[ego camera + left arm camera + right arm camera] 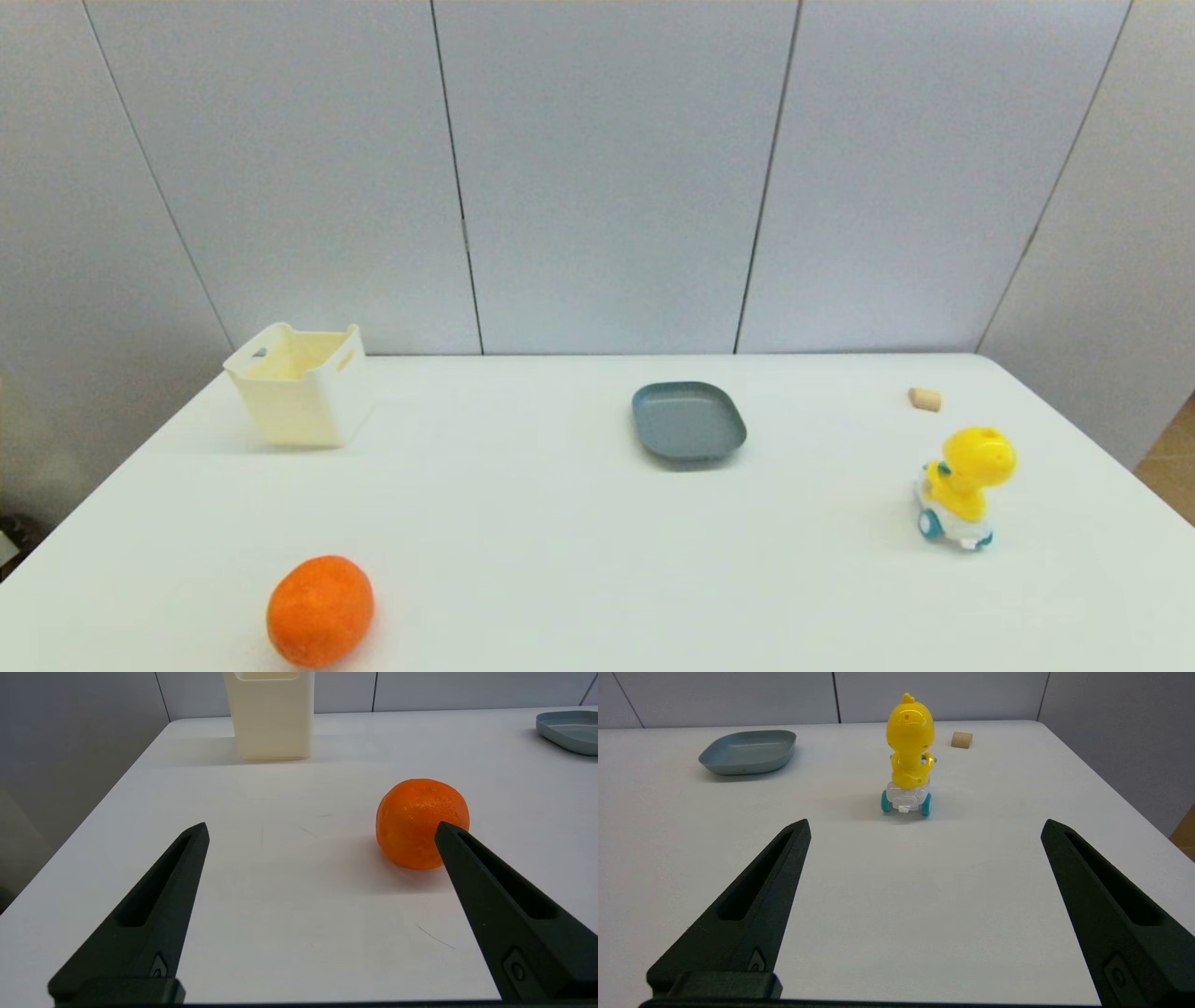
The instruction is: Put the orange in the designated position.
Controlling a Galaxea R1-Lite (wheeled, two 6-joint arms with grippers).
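Orange [320,611] on the table [579,560], near-left corner, upright on its side, touching nothing. Well apart from bin [299,383] and plate [689,420].

Left gripper [322,830] low over the table just short of the orange, fingers spread wide, nothing held. Orange sits off-centre, partly behind one finger [490,896], not between the two.

Right gripper [924,828] over bare table on the right side, fingers also spread wide, nothing held. Toy car [909,756] ahead of it, cork piece [962,740] beyond that.

Containers: cream bin at far left, open top, no contents seen from the head view. Grey plate at far centre, nothing on it.
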